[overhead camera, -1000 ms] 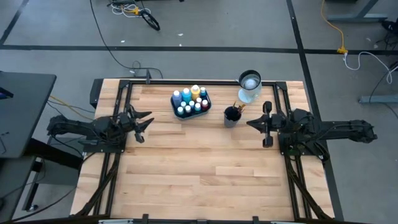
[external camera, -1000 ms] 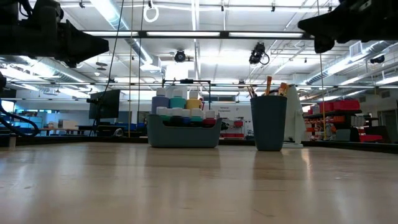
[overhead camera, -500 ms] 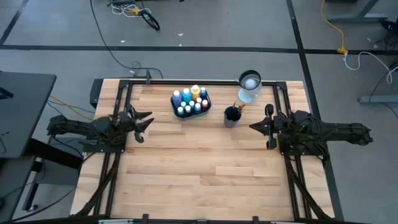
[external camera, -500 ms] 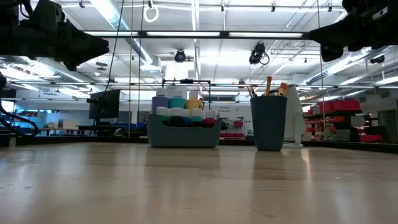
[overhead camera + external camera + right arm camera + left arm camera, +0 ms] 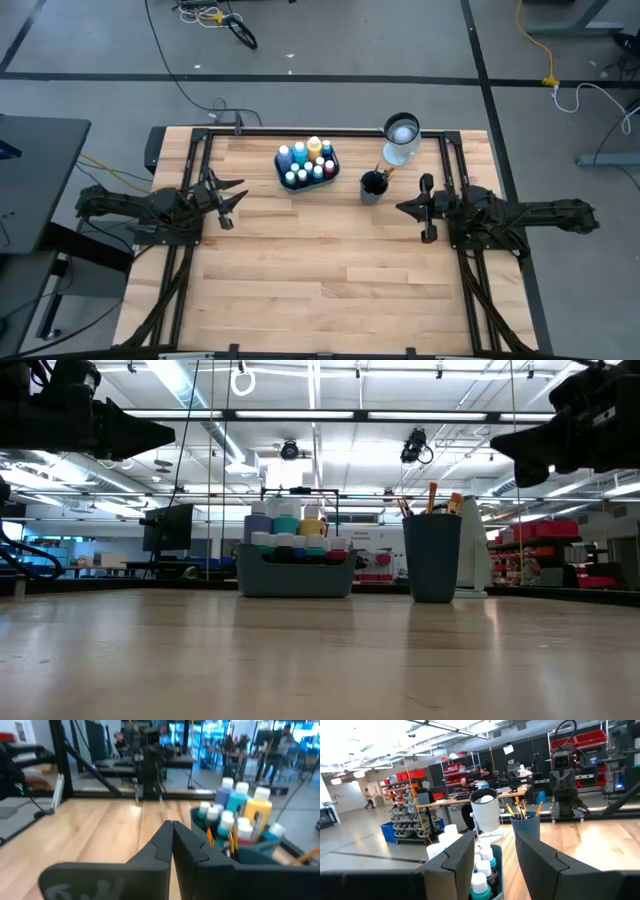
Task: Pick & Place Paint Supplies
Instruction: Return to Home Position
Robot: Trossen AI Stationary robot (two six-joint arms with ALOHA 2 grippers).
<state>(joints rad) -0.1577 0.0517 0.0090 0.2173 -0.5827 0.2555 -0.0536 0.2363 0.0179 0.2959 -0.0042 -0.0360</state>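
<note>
Paint bottles (image 5: pixel 306 163) are sitting packed together in the teal tray (image 5: pixel 295 578), far middle of the table (image 5: pixel 320 270). Brushes (image 5: pixel 432 495) are standing in the blue cup (image 5: pixel 432 560), just beside the tray, with a white jug (image 5: pixel 400 145) behind it. Right gripper (image 5: pixel 403 207) is hovering near the cup, fingers (image 5: pixel 165 845) pressed together, gripping nothing. Left gripper (image 5: pixel 237 197) is hanging over the table's left side, fingers (image 5: pixel 455 860) spread, empty.

One tray (image 5: pixel 295 580) is counted, with roughly ten bottles (image 5: pixel 299 152) in it; one cup (image 5: pixel 432 560), with about four brushes (image 5: pixel 432 497); one white jar (image 5: pixel 486 815) is also seen.
</note>
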